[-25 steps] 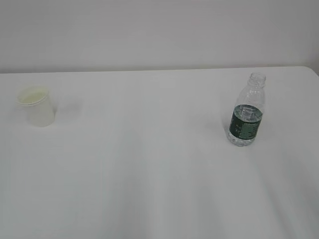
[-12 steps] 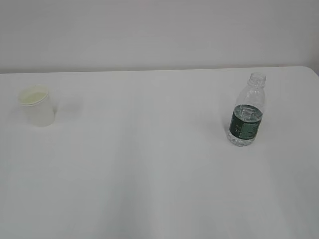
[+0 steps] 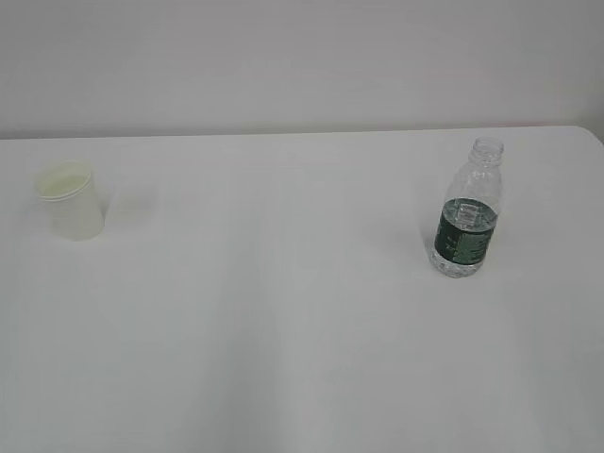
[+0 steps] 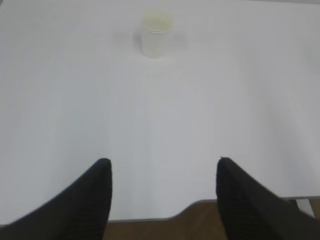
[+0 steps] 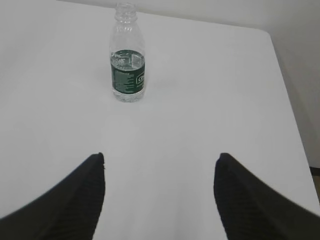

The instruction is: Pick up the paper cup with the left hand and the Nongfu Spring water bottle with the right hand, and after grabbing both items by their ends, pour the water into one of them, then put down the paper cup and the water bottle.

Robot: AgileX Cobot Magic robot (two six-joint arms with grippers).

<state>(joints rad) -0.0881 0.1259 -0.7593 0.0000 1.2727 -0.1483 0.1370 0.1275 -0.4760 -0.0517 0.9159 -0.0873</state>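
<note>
Starting nearest: left hand hangs over the near edge of the white table, jaws spread wide, nothing between them; brown floor shows just past that edge in the left wrist view. Right hand likewise wide apart and empty, over the table's near right part, with the right edge and its far right corner visible in the right wrist view. Table top is plain matte white, bare between the two items. Nongfu Spring water bottle stands upright toward the right edge, capless, water level about at the top of the green label. Paper cup stands upright near the left edge, further back, well apart from the bottle. Beyond the far edge, plain off-white wall.
</note>
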